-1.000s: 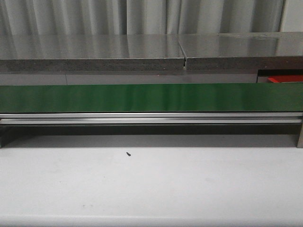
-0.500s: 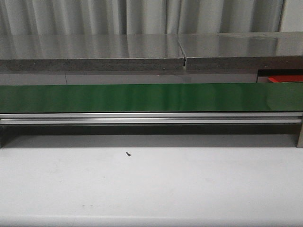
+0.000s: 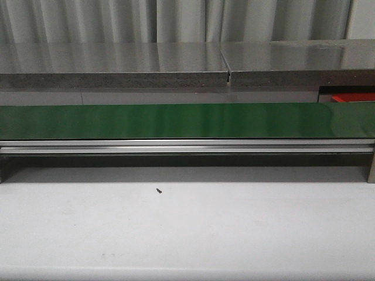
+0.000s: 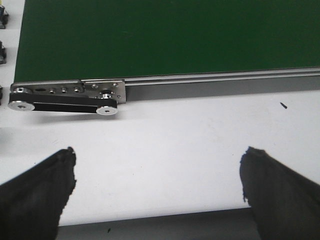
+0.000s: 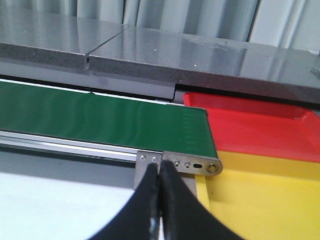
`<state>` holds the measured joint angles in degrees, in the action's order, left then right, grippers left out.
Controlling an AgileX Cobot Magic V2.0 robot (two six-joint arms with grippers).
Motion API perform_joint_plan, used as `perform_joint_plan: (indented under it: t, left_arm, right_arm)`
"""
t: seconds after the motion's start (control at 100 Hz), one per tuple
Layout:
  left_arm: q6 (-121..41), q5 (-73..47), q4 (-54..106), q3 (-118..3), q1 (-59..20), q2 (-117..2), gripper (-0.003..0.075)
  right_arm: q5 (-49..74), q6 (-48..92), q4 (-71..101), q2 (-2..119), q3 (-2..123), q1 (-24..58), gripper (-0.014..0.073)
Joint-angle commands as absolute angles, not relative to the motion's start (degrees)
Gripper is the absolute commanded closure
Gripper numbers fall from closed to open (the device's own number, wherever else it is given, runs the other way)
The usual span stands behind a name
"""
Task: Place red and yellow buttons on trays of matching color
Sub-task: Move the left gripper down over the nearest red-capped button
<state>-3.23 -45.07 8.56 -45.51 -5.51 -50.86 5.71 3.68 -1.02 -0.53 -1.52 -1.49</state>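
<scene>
No red button shows in any view, but the edge of a yellow button shows at the top left corner of the left wrist view. The red tray (image 5: 255, 127) lies past the end of the green conveyor belt (image 5: 100, 117), and the yellow tray (image 5: 265, 195) lies beside it, nearer to me. A sliver of the red tray (image 3: 354, 97) shows at the far right of the front view. My right gripper (image 5: 160, 167) is shut with nothing between its fingers, hovering by the belt's end bracket. My left gripper (image 4: 157, 160) stands wide open over the white table, in front of the belt's other end. Neither gripper appears in the front view.
The green belt (image 3: 187, 120) runs across the table on an aluminium rail (image 3: 187, 146). A drive pulley bracket (image 4: 65, 99) sits at its left end. A grey shelf (image 3: 187, 64) stands behind. A small dark speck (image 3: 159, 190) lies on the white table (image 3: 187, 234).
</scene>
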Motion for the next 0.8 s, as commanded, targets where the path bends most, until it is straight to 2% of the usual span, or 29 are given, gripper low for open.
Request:
perform_joint_plan:
  t: [0.0, 0.13, 0.35, 0.44, 0.79]
  left_arm:
    - [-0.74, -41.43, 9.29, -47.58, -5.28, -50.62, 0.0055]
    - [1.82, -39.96, 8.57, -47.58, -0.19, -50.7, 0.0055]
    - [1.82, -38.24, 10.16, -48.2, 16.92, -55.36, 0.0057]
    - [1.3, -36.36, 11.6, -48.2, 20.99, -58.2, 0.0057]
    - [1.3, -31.36, 12.0, -48.57, 26.75, -73.46, 0.0057]
  right_arm:
    - [1.24, 3.79, -1.53, -1.22, -1.56, -1.26, 0.0662]
    - [1.24, 3.79, -1.53, -1.22, -1.56, -1.26, 0.0662]
    - [1.24, 3.79, -1.53, -1.22, -1.56, -1.26, 0.0662]
    - [1.24, 3.79, -1.53, -1.22, -1.56, -1.26, 0.0662]
    - [1.24, 3.79, -1.53, -1.22, -1.56, -1.26, 0.0662]
